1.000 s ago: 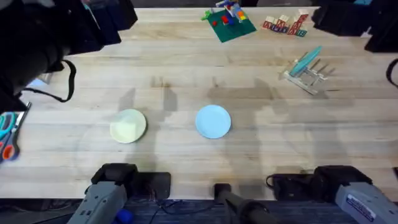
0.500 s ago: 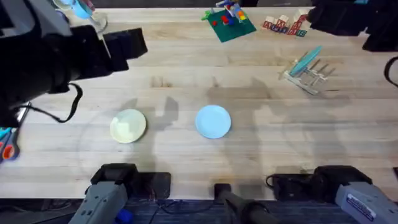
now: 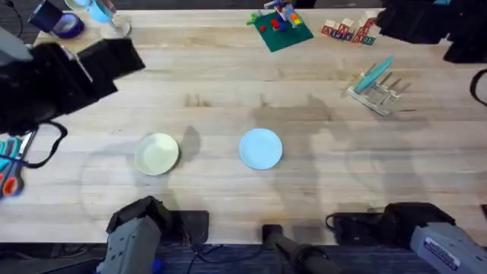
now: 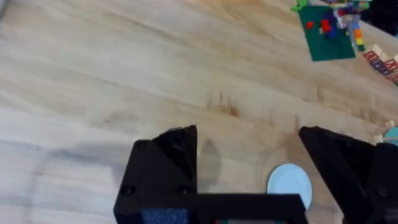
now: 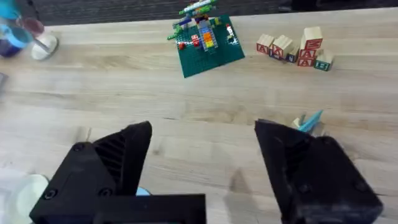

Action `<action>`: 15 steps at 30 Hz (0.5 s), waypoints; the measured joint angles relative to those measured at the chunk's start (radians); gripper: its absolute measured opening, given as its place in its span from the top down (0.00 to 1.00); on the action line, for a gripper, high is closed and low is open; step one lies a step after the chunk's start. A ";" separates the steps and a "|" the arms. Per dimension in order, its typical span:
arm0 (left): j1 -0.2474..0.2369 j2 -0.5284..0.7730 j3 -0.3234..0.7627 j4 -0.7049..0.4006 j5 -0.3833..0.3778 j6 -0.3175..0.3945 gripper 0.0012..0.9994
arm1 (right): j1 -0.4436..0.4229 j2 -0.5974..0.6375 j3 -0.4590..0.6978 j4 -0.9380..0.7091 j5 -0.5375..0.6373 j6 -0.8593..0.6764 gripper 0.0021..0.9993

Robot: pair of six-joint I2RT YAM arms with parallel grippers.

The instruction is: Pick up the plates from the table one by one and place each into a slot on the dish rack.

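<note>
Your left pincer point(image 4: 249, 165) hangs released above the table point(image 3: 228, 76), nothing between its fingers; your right pincer point(image 5: 202, 168) is released too.

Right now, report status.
Both end effectors open, empty. Round cream-yellow plastic plate and light blue one on table. Teal plate racked. Path clear.

Two plates point(image 3: 157, 154) left of dish rack point(image 3: 375, 90)
</note>
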 joint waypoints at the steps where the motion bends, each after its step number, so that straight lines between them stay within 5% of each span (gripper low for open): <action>1: 0.034 0.012 0.000 -0.027 0.025 0.022 0.01 | 0.000 0.000 0.000 0.000 0.000 0.000 0.00; 7: 0.149 0.122 0.000 -0.136 0.097 0.091 0.01 | 0.000 0.000 0.000 0.007 0.000 0.000 0.00; 15: 0.206 0.290 0.000 -0.233 0.119 0.200 0.04 | 0.000 0.000 0.000 0.026 0.000 0.000 0.00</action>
